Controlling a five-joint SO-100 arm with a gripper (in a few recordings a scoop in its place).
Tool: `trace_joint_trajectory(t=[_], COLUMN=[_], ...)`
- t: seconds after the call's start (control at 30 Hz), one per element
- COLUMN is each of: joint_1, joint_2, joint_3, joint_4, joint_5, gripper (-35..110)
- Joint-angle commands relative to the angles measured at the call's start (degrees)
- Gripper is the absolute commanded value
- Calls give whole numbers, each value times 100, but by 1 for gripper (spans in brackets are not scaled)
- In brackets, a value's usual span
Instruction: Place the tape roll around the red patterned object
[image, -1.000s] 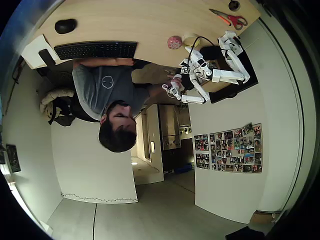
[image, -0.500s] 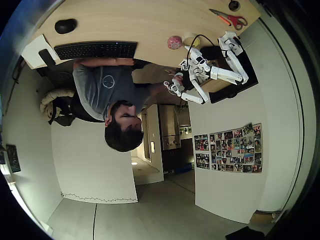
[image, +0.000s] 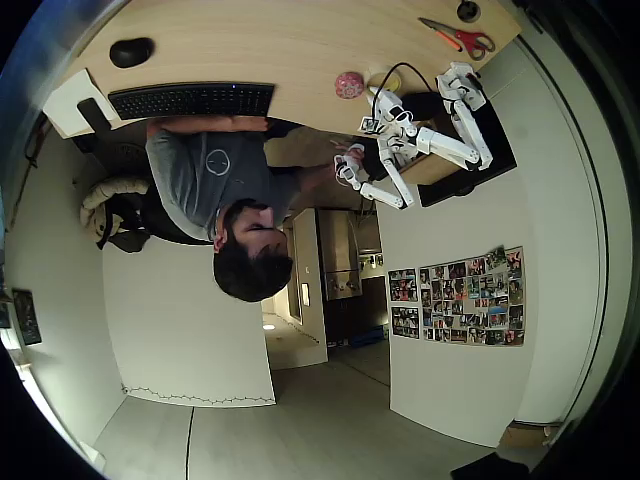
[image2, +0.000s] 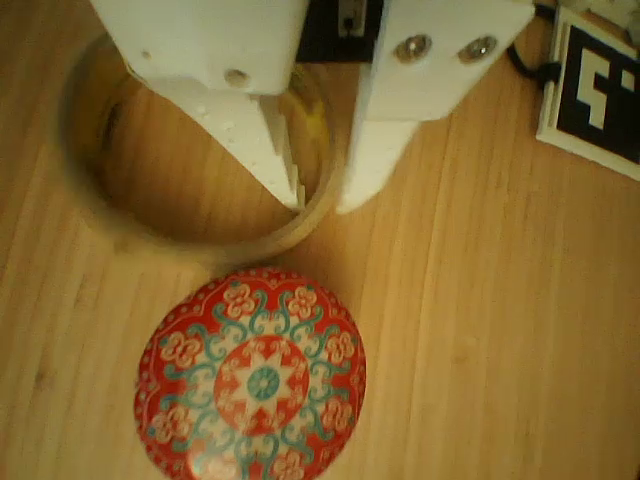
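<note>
In the wrist view the pale, translucent tape roll (image2: 190, 243) lies flat on the wooden table, just above the red patterned object (image2: 252, 380), a round red dome with a teal and cream floral pattern. The two nearly touch. My white gripper (image2: 320, 200) straddles the roll's right wall, one finger inside the ring and one outside, closed on that wall. In the overhead view the gripper (image: 380, 96) is at the tape roll (image: 376, 78), right of the red object (image: 349, 84).
A black-and-white marker tag (image2: 600, 90) lies right of the gripper. In the overhead view, orange-handled scissors (image: 460, 38) lie at the upper right, a black keyboard (image: 190, 100) and mouse (image: 131, 51) at the left. A person (image: 215, 170) sits at the table edge.
The arm has reached further toward the tape roll, bringing the gripper up and left in the overhead view and down onto the roll. The person's head shifted slightly.
</note>
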Motion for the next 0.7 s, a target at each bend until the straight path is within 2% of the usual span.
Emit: trace_joint_trajectory(t=[0.0,0.17,0.37,0.53,0.67], joint_1=[0,0,193,712,1266], joint_2=[105,501,2092,3621,4175], joint_3=[-18,-9,-53,-123,-237], joint_4=[88,624,2232,3533,3762], joint_5=[-9,176,88,-431,-1143], gripper=[0,0,0,0,0])
